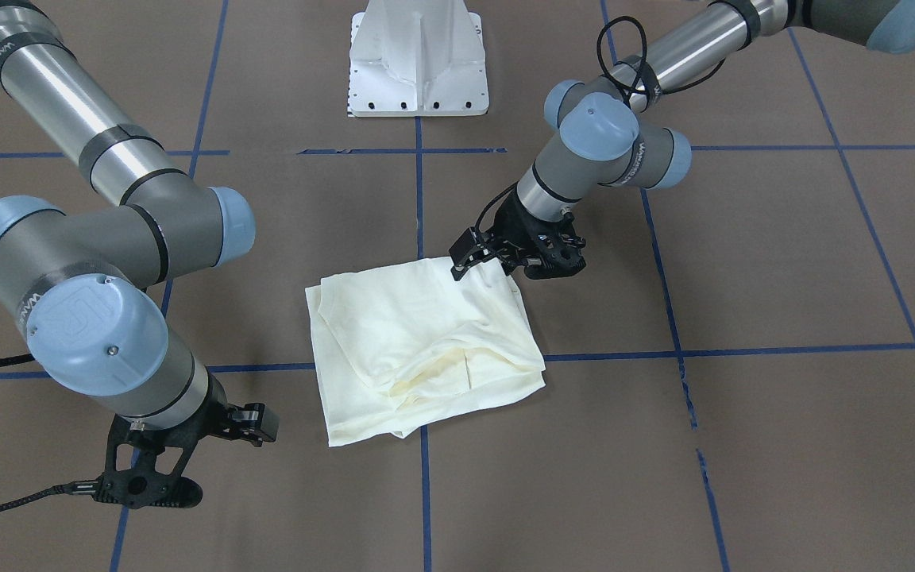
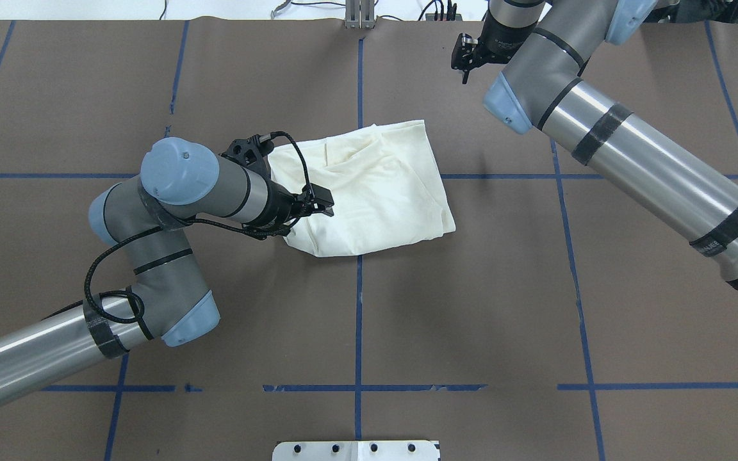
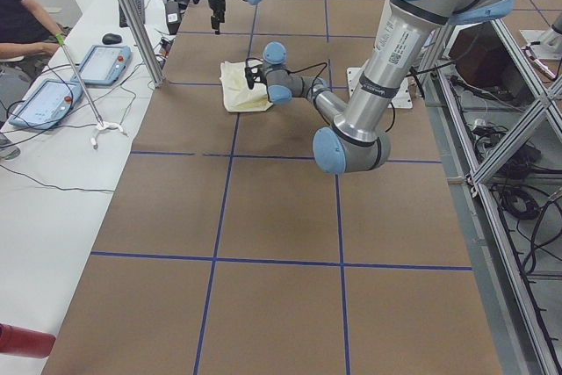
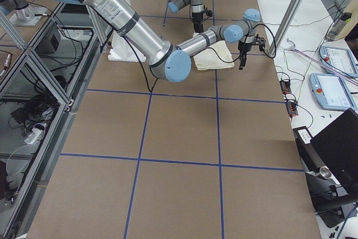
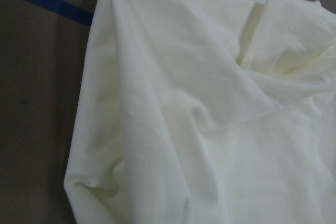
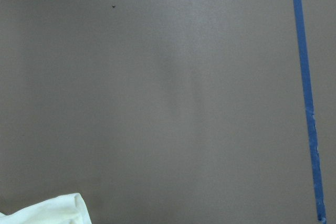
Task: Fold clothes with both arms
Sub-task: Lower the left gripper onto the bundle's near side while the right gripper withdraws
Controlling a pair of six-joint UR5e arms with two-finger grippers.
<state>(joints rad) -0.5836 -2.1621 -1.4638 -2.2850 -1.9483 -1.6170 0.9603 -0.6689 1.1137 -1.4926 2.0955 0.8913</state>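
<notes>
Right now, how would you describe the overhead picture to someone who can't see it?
A folded cream shirt lies mid-table on a brown surface with blue tape lines. The left gripper is at its left edge; the right gripper hangs clear of it.

Front-facing view: the shirt [image 1: 418, 342] is lying at the centre of the table [image 1: 783, 262]; the left tool [image 1: 533, 266] is sitting at its upper right corner; the right tool [image 1: 152, 488] is hanging at lower left, well apart.
</notes>
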